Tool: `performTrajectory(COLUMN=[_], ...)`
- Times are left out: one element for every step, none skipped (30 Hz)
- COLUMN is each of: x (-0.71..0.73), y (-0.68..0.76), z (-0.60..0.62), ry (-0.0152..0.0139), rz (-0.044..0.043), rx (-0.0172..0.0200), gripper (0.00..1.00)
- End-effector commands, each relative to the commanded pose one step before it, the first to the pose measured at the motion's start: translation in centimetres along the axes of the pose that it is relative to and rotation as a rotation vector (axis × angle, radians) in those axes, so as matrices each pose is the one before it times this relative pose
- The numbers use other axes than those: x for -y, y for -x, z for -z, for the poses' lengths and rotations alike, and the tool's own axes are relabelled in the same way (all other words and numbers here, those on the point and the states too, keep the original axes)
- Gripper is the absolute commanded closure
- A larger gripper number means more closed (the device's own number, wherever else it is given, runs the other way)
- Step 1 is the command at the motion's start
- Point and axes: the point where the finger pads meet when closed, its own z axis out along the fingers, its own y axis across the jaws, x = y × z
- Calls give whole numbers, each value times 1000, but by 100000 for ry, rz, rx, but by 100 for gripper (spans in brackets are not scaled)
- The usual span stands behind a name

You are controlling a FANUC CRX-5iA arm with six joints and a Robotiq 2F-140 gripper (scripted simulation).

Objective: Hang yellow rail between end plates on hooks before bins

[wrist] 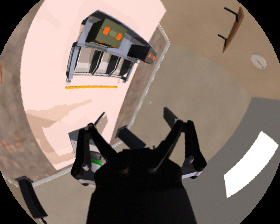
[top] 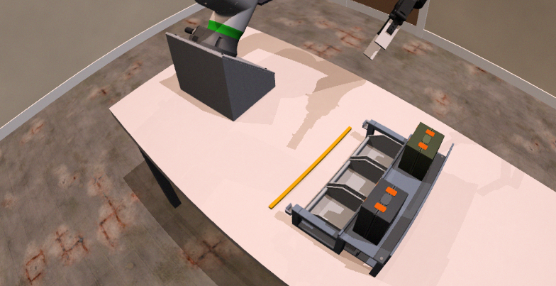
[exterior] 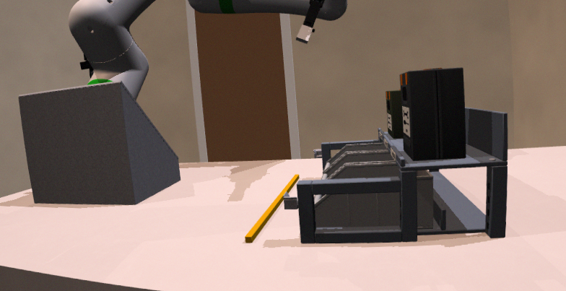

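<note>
The yellow rail (top: 310,168) (exterior: 271,209) (wrist: 91,86) lies flat on the white table (top: 194,147), parallel to the front of the grey bin rack (top: 389,253) (exterior: 352,185) and a short way from it. The near hook (top: 288,207) (exterior: 289,202) and the far hook (top: 366,123) stick out from the rack's front corners; both are bare. My gripper (top: 378,46) (exterior: 304,35) (wrist: 135,114) is open and empty. It hangs high in the air beyond the table's far edge, well away from the rail.
The rack holds three open bins at the front. A black box (top: 379,211) (exterior: 434,114) and an olive box (top: 420,151) (exterior: 393,114) stand on its back shelf. The arm's grey wedge base (top: 218,77) (exterior: 86,146) stands at the table's left end.
</note>
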Motion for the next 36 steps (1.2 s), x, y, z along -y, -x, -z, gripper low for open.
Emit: performTrajectory(x=[1331, 698, 703, 707, 0, 0, 0, 0, 0, 0, 0, 0, 0, 0, 0, 0, 706, 710, 709, 706, 701, 0, 0, 0, 0, 0, 0, 0, 0, 0, 0, 0, 0, 472, 472, 468], y=[213, 152, 182, 212, 0, 0, 0, 0, 0, 0, 0, 0, 0, 0, 0, 0, 242, 275, 307, 340, 373, 0, 0, 0, 0, 0, 0, 0, 0, 0, 0, 0, 0, 274, 291, 306], z=[1819, 891, 880, 869, 0, 0, 0, 0, 0, 0, 0, 0, 0, 0, 0, 0, 854, 847, 836, 825, 814, 0, 0, 0, 0, 0, 0, 0, 0, 0, 0, 0, 0, 546, 545, 540], ry=[-1495, -876, -948, -1019, 0, 0, 0, 0, 0, 0, 0, 0, 0, 0, 0, 0, -1093, -1151, -1215, -1275, -1333, 0, 0, 0, 0, 0, 0, 0, 0, 0, 0, 0, 0, -947, -966, -989], rz=[-7188, -3545, -3512, -3479, 0, 0, 0, 0, 0, 0, 0, 0, 0, 0, 0, 0, -3431, -3414, -3382, -3350, -3319, 0, 0, 0, 0, 0, 0, 0, 0, 0, 0, 0, 0, -2239, -2239, -2224], rx=[-3268, -1580, -1540, -1496, 0, 0, 0, 0, 0, 0, 0, 0, 0, 0, 0, 0, -1439, -1398, -1344, -1287, -1227, 0, 0, 0, 0, 0, 0, 0, 0, 0, 0, 0, 0, -794, -774, -743], gripper=[0, 0, 0, 0, 0, 0, 0, 0, 0, 0, 0, 0, 0, 0, 0, 0, 0, 0, 0, 0, 0, 0, 0, 0, 0, 0, 0, 0, 0, 0, 0, 0, 0, 0, 0, 0])
